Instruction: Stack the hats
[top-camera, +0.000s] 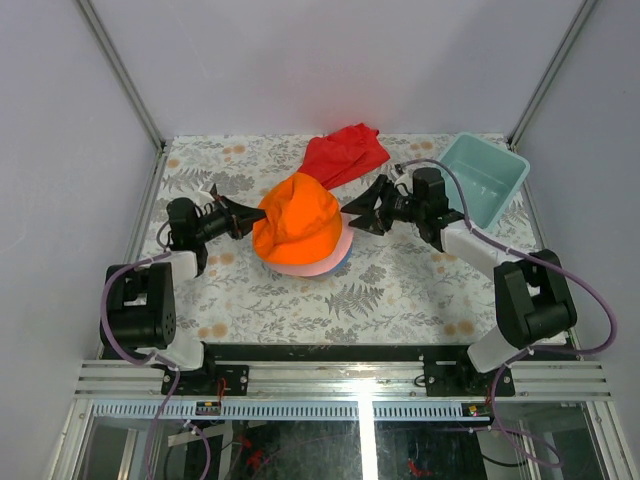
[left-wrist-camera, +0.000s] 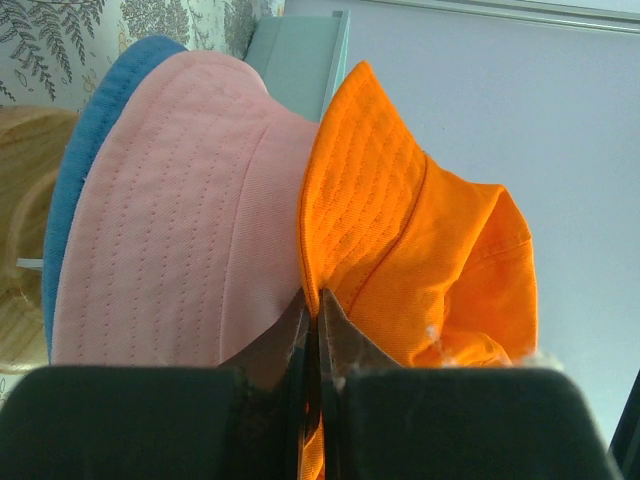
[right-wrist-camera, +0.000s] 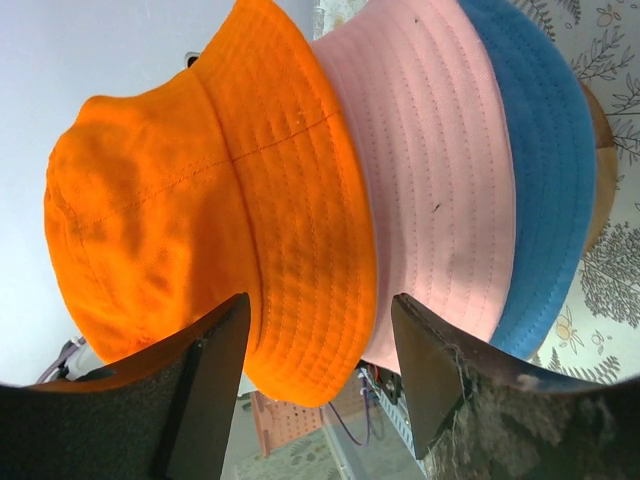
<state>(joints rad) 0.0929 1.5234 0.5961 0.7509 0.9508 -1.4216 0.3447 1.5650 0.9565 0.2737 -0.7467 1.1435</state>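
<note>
An orange hat (top-camera: 298, 228) tops a stack in the middle of the table, over a pink hat (top-camera: 310, 266) and a blue hat (top-camera: 343, 258) whose brims peek out below. My left gripper (top-camera: 255, 217) is shut on the orange hat's left brim; the left wrist view shows the orange hat (left-wrist-camera: 420, 240) pinched at my left gripper (left-wrist-camera: 318, 305), beside the pink hat (left-wrist-camera: 180, 240) and the blue hat (left-wrist-camera: 85, 170). My right gripper (top-camera: 350, 215) stands open at the right brim. In the right wrist view the orange hat (right-wrist-camera: 200, 200) brim hangs between the spread jaws of my right gripper (right-wrist-camera: 320, 310).
A red cloth (top-camera: 345, 152) lies behind the stack. A teal bin (top-camera: 485, 178) stands at the back right, close behind the right arm. A wooden stand (right-wrist-camera: 598, 170) shows under the blue hat (right-wrist-camera: 545, 170). White walls close the table in on three sides.
</note>
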